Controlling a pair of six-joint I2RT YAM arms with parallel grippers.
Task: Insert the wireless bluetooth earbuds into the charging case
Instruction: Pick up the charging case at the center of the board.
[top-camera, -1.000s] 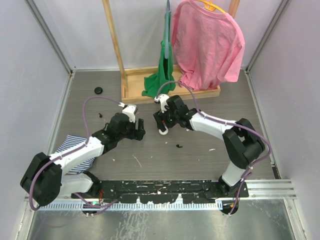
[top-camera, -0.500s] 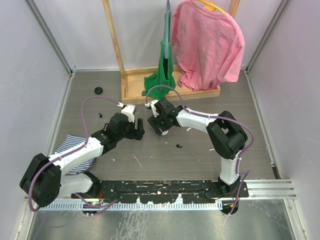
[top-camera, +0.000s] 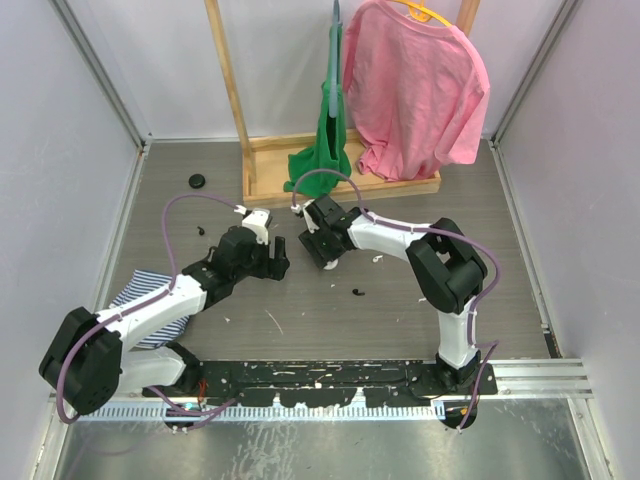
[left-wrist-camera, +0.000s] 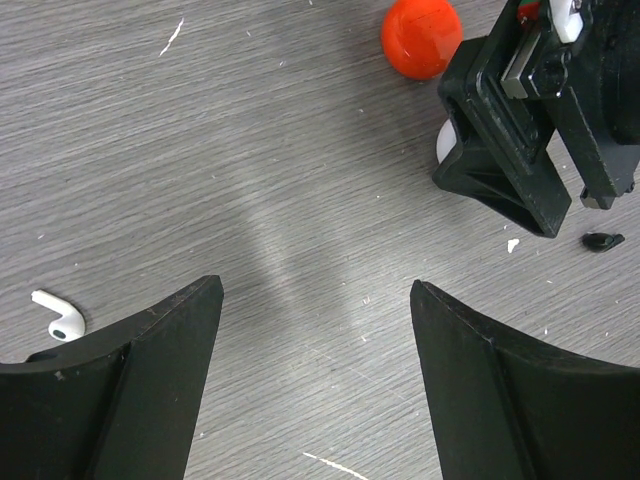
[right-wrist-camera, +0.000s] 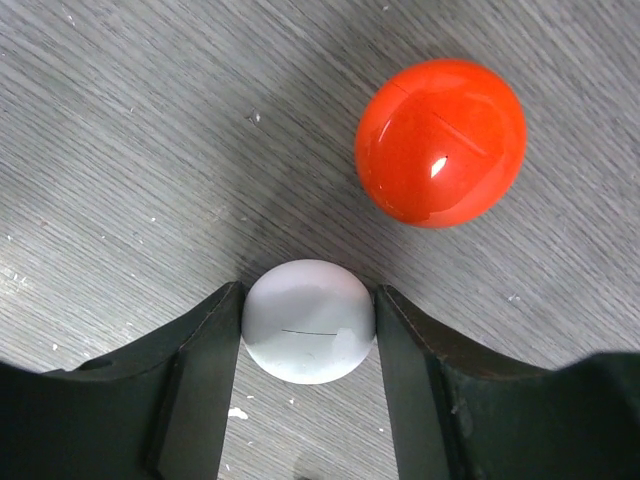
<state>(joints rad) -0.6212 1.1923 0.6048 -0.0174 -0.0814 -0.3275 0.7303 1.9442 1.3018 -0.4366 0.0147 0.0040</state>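
Charging case (right-wrist-camera: 307, 322) is seen seated between the two fingers (right-wrist-camera: 205, 370) of the right gripper (right-wrist-camera: 310, 300), both inner faces being in contact with its sides — the jaws are closed upon it, and it rests on the grey wood-grain table (right-wrist-camera: 120, 120). The case is noted as white, rounded and smooth, with a fine dark seam across its upper face and a faint grey patch near one edge. A glossy red ball (right-wrist-camera: 440, 143) lies near the case, beyond the fingertips, with a clear gap between the two. In the left wrist view, only a small white edge of the case can be made out behind the right gripper's black body. The left gripper (left-wrist-camera: 315, 290) is held with its jaws wide apart and nothing between them. One earbud (left-wrist-camera: 58, 315) — white, short-stemmed, lying on its side on the table — is found just outside the finger at the left of that view, well apart from the case. A second earbud can be made out in the top view, on the table to the right of the right gripper.
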